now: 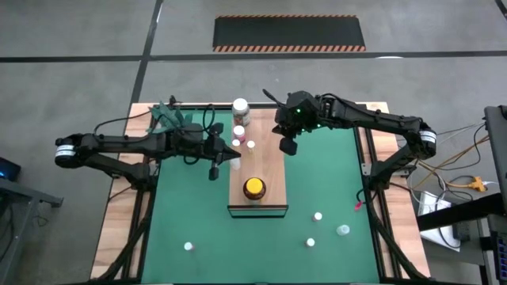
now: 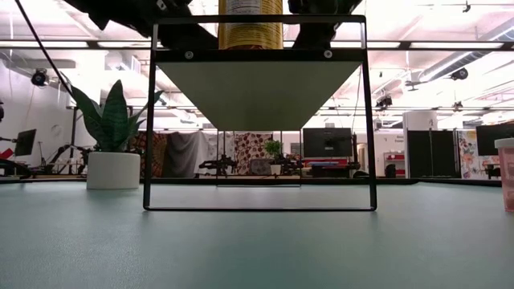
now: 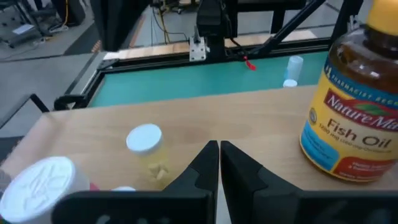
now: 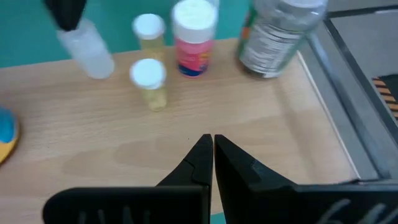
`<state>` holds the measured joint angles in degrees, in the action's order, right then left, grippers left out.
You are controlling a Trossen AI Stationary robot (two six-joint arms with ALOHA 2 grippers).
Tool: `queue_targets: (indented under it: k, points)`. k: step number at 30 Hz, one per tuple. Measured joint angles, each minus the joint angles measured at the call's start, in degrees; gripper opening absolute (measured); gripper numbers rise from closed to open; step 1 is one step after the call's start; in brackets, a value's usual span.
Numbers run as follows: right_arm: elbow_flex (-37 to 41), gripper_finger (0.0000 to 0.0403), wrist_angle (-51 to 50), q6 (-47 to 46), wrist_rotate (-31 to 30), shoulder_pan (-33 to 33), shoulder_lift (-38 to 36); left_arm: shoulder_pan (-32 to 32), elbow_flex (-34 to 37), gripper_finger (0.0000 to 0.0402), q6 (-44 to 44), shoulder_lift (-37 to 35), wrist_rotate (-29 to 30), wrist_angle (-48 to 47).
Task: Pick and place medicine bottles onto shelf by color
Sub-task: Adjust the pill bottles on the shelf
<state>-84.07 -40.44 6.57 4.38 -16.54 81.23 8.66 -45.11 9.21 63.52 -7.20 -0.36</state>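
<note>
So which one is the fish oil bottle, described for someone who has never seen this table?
Find the long light-brown wooden shelf standing in the middle of the green mat. The amber fish oil bottle with the yellow lid stands alone at the shelf's near end. The small white-capped bottles cluster at the far end, so it is the only large yellow-topped one.

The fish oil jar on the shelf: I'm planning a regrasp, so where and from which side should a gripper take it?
Probably by the yellow lid, from straight above. The fish oil jar stands upright on the shelf, alone at its near end. Its lid looks narrower than the wide amber body, and nothing crowds it. Both grippers are shut and must open first.
</note>
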Motion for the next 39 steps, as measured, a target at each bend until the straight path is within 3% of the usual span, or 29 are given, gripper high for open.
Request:
queue_targets:
  k: [7, 14, 20, 32, 39]
  points:
    - [0.04, 0.0009, 0.01, 0.84, 0.02, 4.54, -0.15, -1.97, -1.47, 0.0000, 0.09, -2.87, 0.02, 0.32]
    - [0.28, 0.0009, -3.80, 0.89, 0.34, 9.30, -0.52, -7.94, -1.30, 0.0000, -1.37, -6.09, 0.00, 0.43]
    - [2.43, 0.0009, -3.84, 0.54, 7.00, 13.77, -0.26, -12.31, -1.17, 0.0000, -1.37, -6.35, -0.01, 4.76]
    - [9.99, 0.0009, 10.81, -0.01, 8.41, 22.09, -0.13, -13.76, -1.13, 0.0000, -1.46, -6.59, 0.15, 5.99]
    - [10.12, 0.0009, 18.57, -0.20, 1.53, 23.46, 1.38, -13.74, -1.13, 0.0000, -1.46, -7.34, 0.17, 5.96]
